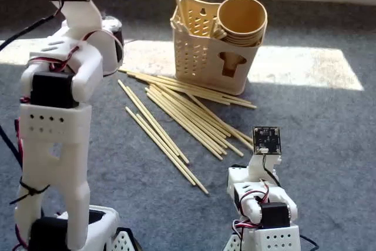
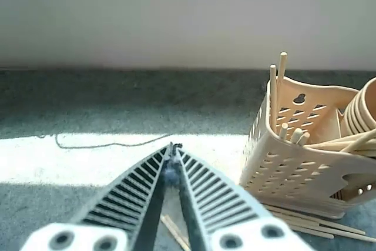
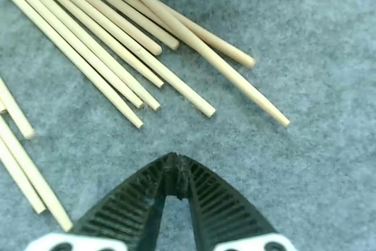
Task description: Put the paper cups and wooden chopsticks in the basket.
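Surface (image 1: 329,145): grey and carpet-like, with a bright band of sunlight (image 1: 305,66) across its far part.
Left arm (image 1: 59,116): white, standing tall at the near left, raised well above the surface.
Basket (image 1: 200,57): cream plastic with slotted walls, upright at the far side, partly in the sunlight.
Right arm (image 1: 261,204): folded low at the near right, just beside the near ends of the loose sticks.
Loose chopsticks (image 1: 182,116): many pale wooden sticks lying flat in a slanted fan, spreading from the foot of the basket towards the right arm; all of them are outside the basket.
Paper cups (image 1: 242,19): a nested tan stack inside the basket, tipped so the open mouth faces up and forward.
Chopsticks in basket (image 1: 182,7): a few stand in the corner beside the cups, their tips poking above the rim.
Left gripper (image 2: 173,151): fingers together with nothing between them, held in the air, the basket near.
Right gripper (image 3: 172,160): fingers together at the tips and empty, near the loose stick ends but apart from them.
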Available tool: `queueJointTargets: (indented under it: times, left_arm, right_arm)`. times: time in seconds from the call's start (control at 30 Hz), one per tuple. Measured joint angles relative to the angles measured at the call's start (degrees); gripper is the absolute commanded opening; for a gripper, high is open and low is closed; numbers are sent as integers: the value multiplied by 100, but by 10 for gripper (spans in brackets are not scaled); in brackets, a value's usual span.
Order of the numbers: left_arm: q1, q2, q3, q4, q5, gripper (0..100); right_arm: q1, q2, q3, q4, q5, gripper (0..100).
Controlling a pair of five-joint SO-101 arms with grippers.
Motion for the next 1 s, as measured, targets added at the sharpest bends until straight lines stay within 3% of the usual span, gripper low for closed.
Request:
queueJointTargets:
  times: [0.17,0.37,0.73,1.0]
  left_arm:
    - [-9,-976,914,167,-105,6]
    - [-651,-2207,2382,141,-123,8]
    - [-1758,-3622,5152,-747,-123,8]
    - [-1952,-4703,6558,-774,-132,8]
  right_arm:
    - [0,0,0,0,0,5]
    - [0,0,0,0,0,5]
    - [0,0,0,0,0,5]
    - [0,0,0,0,0,6]
